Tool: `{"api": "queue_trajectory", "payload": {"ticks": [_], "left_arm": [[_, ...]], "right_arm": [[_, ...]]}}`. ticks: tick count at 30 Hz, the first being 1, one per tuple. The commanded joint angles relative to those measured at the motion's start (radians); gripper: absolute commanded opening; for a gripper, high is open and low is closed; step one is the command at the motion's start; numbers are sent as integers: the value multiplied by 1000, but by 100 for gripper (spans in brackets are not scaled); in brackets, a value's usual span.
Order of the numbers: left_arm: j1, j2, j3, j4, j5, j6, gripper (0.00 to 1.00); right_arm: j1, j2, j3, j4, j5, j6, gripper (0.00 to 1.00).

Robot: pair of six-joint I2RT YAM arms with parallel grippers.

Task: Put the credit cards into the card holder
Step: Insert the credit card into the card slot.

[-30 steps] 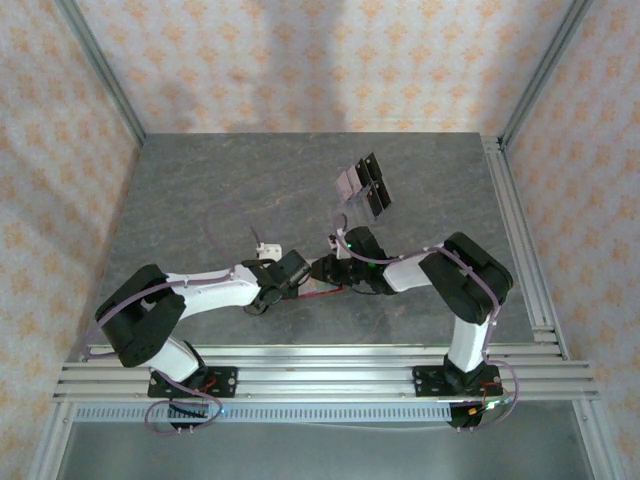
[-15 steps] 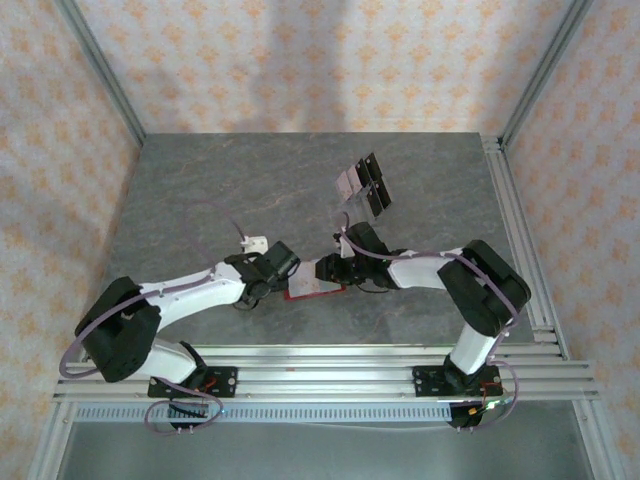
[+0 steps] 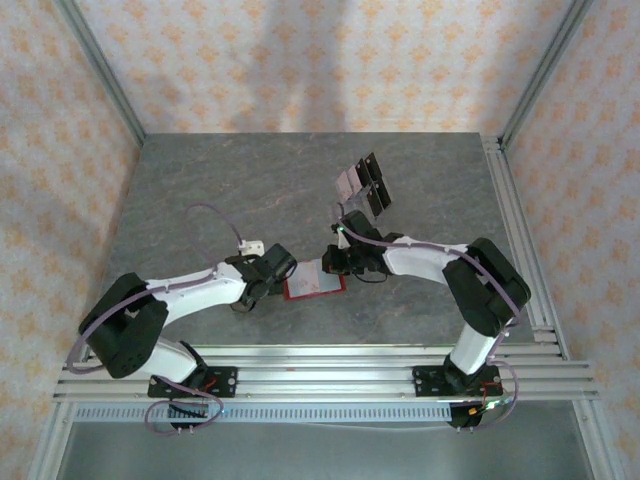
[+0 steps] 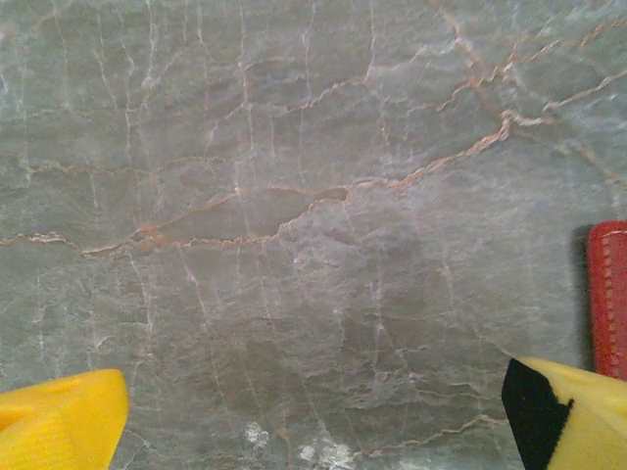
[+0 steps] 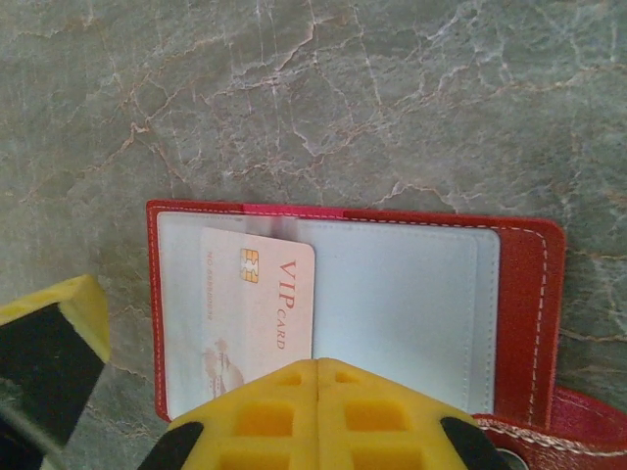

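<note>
Soft, even light from overhead keeps the top view bright and fairly sharp. Faint grey shadows streak the back wall (image 3: 300,90), and short dark ones lie on the desk (image 3: 200,180). The wrist views are softer: stone veining slightly hazy, yellow jaws at the bottom edge blurred, and the pale lining of the card holder (image 5: 529,313) mildly washed out.

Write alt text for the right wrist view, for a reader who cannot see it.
An open red wallet lies on a grey veined table, a pale pink card printed VIP CARD resting on the left of its white lining. The right arm's yellow fingers, shut together, cover the card's lower end.
</note>
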Motion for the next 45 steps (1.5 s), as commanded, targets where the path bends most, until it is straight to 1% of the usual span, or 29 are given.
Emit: {"api": "queue_trajectory", "payload": {"ticks": [1,17,36,41,45], "left_arm": [[5,18,-8,23,-3,14,100],[5,56,-11,57,10,19,100],[5,73,-13,74,25,17,100],[6,71,-10,69,23,14,100],[5,58,-4,47,7,14,100]], "right_arm": [[11,31,34,-53,27,-21,5],[50,120,94,-42,-3,-12,4],[99,186,158,-7,-48,23,4],[102,165,164,-5,-50,26,4],[102,124,154,-38,3,-3,6]]}}
